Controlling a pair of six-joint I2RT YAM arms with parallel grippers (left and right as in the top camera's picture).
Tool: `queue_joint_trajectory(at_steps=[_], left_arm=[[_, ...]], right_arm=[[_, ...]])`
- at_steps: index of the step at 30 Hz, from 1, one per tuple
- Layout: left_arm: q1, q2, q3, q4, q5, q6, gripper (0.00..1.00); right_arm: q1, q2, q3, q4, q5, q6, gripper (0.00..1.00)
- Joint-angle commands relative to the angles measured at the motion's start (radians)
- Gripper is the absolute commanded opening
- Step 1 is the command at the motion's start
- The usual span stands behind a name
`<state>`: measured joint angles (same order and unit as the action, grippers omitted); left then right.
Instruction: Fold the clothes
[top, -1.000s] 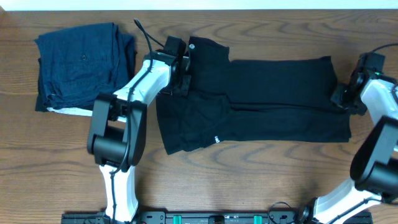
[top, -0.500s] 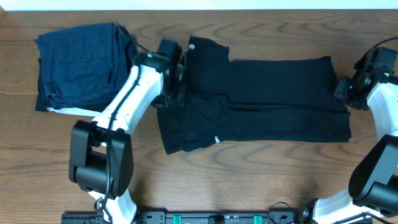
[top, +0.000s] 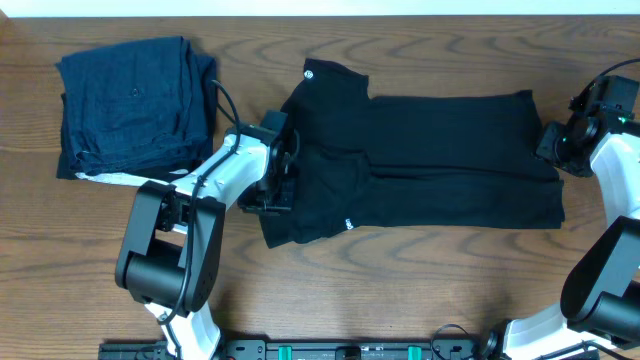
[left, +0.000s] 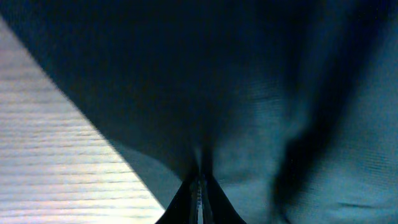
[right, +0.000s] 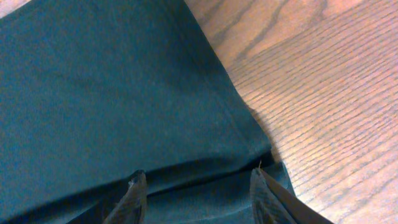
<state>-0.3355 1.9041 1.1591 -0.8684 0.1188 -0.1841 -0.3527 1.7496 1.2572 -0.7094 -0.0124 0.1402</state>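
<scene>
The clothes (top: 440, 160), a black T-shirt, lie folded into a long band across the middle of the table, with a small white mark by the collar (top: 308, 71). My left gripper (top: 283, 180) is at the shirt's left edge. In the left wrist view it (left: 200, 186) is shut, and the dark fabric (left: 261, 93) puckers at its tips, pinched there. My right gripper (top: 553, 148) is at the shirt's right end. Its fingers (right: 137, 190) stand apart, open (right: 198, 186), just above the hem corner (right: 249, 149), holding nothing.
A stack of folded navy garments (top: 135, 105) with a white layer beneath lies at the back left, close to my left arm. Bare wooden table (top: 400, 290) runs along the front, and its back edge (top: 420, 16) is just behind the shirt.
My left gripper has slid from the collar end toward the front along the shirt's left edge and closed fully. My right gripper has opened wider and drawn slightly back.
</scene>
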Motion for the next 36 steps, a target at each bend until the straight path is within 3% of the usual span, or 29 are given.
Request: queue_joint_trajectory(at_steps=[1, 9, 20, 24, 28, 32, 36], left_arm=[[0.005, 0.003, -0.043, 0.019, -0.109, -0.009, 0.06], [0.007, 0.004, -0.113, 0.034, -0.2, -0.009, 0.06], [0.011, -0.002, -0.09, -0.017, -0.185, -0.01, 0.07], [0.011, -0.035, -0.042, -0.065, -0.171, -0.013, 0.17], [0.011, -0.13, 0.032, -0.08, -0.163, -0.013, 0.28], [0.011, -0.235, 0.145, -0.007, -0.149, -0.009, 0.62], [0.015, -0.255, 0.277, 0.101, -0.089, 0.112, 0.76]], right_arm=[[-0.013, -0.003, 0.005, 0.002, -0.011, -0.011, 0.53], [-0.013, -0.003, 0.005, 0.003, -0.01, -0.011, 0.54], [-0.013, -0.003, 0.005, 0.0, -0.01, -0.011, 0.55], [-0.013, -0.003, 0.005, 0.006, -0.01, -0.011, 0.67], [-0.013, -0.005, 0.008, 0.023, -0.015, -0.03, 0.71], [-0.013, -0.005, 0.048, 0.024, -0.058, -0.084, 0.68], [-0.013, -0.005, 0.103, 0.029, -0.117, -0.132, 0.68]])
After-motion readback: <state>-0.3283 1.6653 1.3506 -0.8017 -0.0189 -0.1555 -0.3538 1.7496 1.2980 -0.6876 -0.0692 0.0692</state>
